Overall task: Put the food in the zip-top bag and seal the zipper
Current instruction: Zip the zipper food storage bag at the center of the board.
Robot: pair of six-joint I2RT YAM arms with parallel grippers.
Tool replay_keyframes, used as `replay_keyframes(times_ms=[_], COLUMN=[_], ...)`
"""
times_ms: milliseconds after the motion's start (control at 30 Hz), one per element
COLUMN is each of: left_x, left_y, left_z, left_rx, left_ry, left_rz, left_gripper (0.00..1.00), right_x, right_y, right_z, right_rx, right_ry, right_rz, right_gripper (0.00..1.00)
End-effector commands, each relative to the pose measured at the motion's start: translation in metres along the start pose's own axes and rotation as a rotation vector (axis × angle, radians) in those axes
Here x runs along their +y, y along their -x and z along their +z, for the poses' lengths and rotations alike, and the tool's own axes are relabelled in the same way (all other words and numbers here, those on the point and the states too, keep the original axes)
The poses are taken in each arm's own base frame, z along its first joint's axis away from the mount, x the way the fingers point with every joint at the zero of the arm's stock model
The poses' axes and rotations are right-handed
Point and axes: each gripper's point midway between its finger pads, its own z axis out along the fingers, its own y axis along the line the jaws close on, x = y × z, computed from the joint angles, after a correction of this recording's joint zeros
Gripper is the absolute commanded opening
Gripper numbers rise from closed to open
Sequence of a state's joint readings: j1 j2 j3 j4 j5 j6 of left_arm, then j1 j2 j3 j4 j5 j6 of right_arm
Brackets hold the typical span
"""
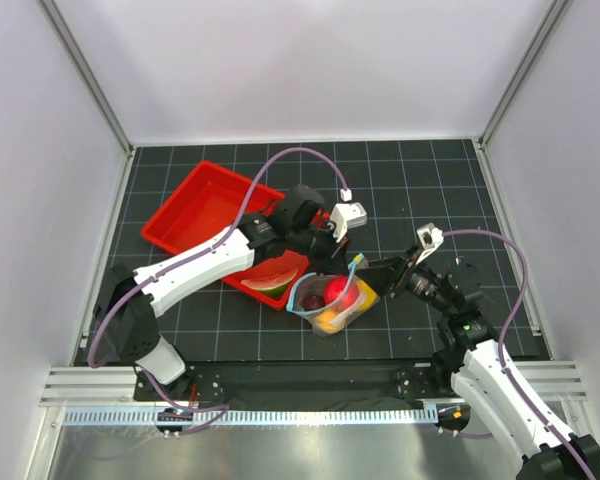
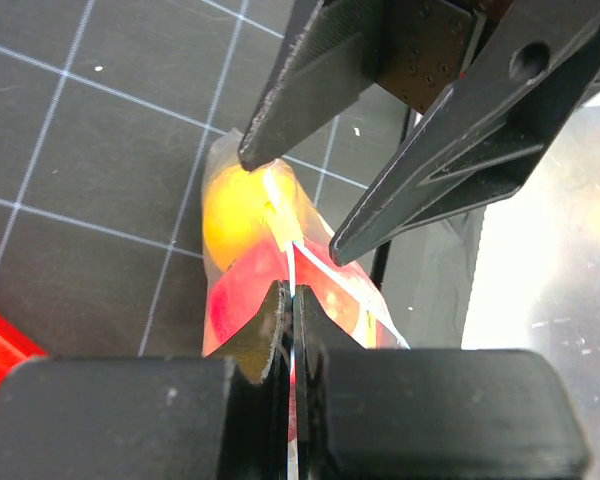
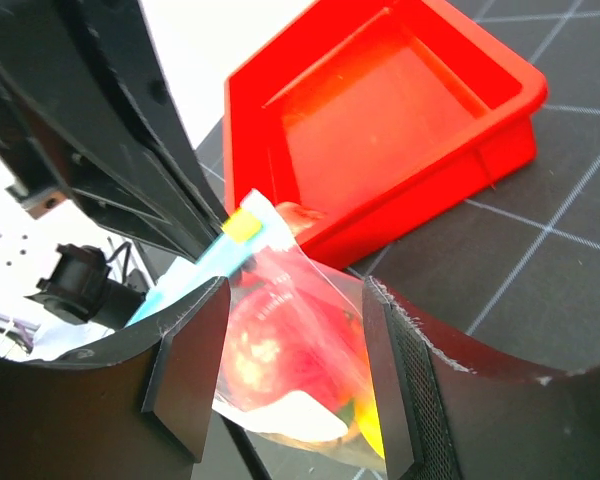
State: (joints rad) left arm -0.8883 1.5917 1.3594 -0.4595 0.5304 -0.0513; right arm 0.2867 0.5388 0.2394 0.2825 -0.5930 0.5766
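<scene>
The zip-top bag (image 1: 332, 303) stands on the mat, holding a red apple (image 1: 337, 291), a yellow-orange fruit (image 1: 327, 319) and a small dark fruit (image 1: 311, 300). Its teal zipper (image 1: 351, 274) runs up the left side. My left gripper (image 1: 342, 260) is shut on the bag's top edge; in the left wrist view (image 2: 292, 292) a thin strip of the bag sits between the jaws. My right gripper (image 1: 373, 275) is open, and in the right wrist view (image 3: 292, 372) its fingers stand either side of the bag (image 3: 310, 350), below the zipper (image 3: 195, 272). A watermelon wedge (image 1: 276, 279) lies outside the bag.
The red tray (image 1: 195, 215) sits at the back left, its near corner beside the watermelon wedge. It also shows in the right wrist view (image 3: 380, 130). The right gripper's open fingers (image 2: 310, 90) hang over the bag in the left wrist view. Frame posts line both sides.
</scene>
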Motion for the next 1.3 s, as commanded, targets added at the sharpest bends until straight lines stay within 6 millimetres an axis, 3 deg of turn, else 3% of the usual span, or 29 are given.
replay_keyframes(times_ms=[0, 300, 367, 500, 600, 733, 767, 867, 900, 933, 1133, 1267], left_x=[-0.022, -0.048, -0.052, -0.039, -0.033, -0.023, -0.021, -0.012, -0.01, -0.007, 0.007, 0.012], left_y=[0.024, 0.021, 0.022, 0.02, 0.018, 0.017, 0.017, 0.015, 0.015, 0.017, 0.034, 0.046], left_z=[-0.012, -0.021, -0.023, -0.016, -0.012, -0.008, -0.008, -0.006, -0.007, -0.008, -0.014, -0.014], left_rx=[-0.092, -0.081, -0.069, -0.036, -0.015, -0.001, 0.004, 0.012, 0.012, 0.005, -0.06, -0.083], left_ry=[-0.086, -0.206, -0.227, -0.172, -0.151, -0.102, -0.088, -0.038, -0.027, -0.004, 0.075, 0.104], left_rz=[0.089, 0.139, 0.133, 0.112, 0.099, 0.091, 0.085, 0.077, 0.077, 0.074, 0.092, 0.01], left_gripper=[0.0, 0.0, 0.0, 0.0, 0.0, 0.0, 0.02, 0.25, 0.37, 0.4, 0.54, 0.59], right_x=[0.021, 0.018, 0.02, 0.028, 0.027, 0.028, 0.025, 0.013, 0.011, 0.008, 0.004, 0.002], right_y=[0.021, 0.028, 0.027, 0.023, 0.022, 0.023, 0.021, 0.022, 0.021, 0.022, 0.016, 0.017], right_z=[0.0, 0.0, -0.001, -0.001, -0.001, -0.002, -0.003, -0.003, -0.003, -0.004, -0.009, -0.011], right_rx=[-0.072, -0.089, -0.088, -0.074, -0.071, -0.076, -0.068, -0.071, -0.072, -0.079, -0.097, -0.107], right_ry=[0.087, 0.061, 0.074, 0.124, 0.123, 0.12, 0.1, 0.029, 0.017, -0.003, -0.016, -0.031], right_rz=[-0.056, -0.097, -0.103, -0.097, -0.083, -0.078, -0.069, -0.059, -0.059, -0.054, -0.056, -0.067], right_gripper=[0.62, 0.61, 0.52, 0.35, 0.06, 0.01, 0.01, 0.01, 0.01, 0.01, 0.01, 0.01])
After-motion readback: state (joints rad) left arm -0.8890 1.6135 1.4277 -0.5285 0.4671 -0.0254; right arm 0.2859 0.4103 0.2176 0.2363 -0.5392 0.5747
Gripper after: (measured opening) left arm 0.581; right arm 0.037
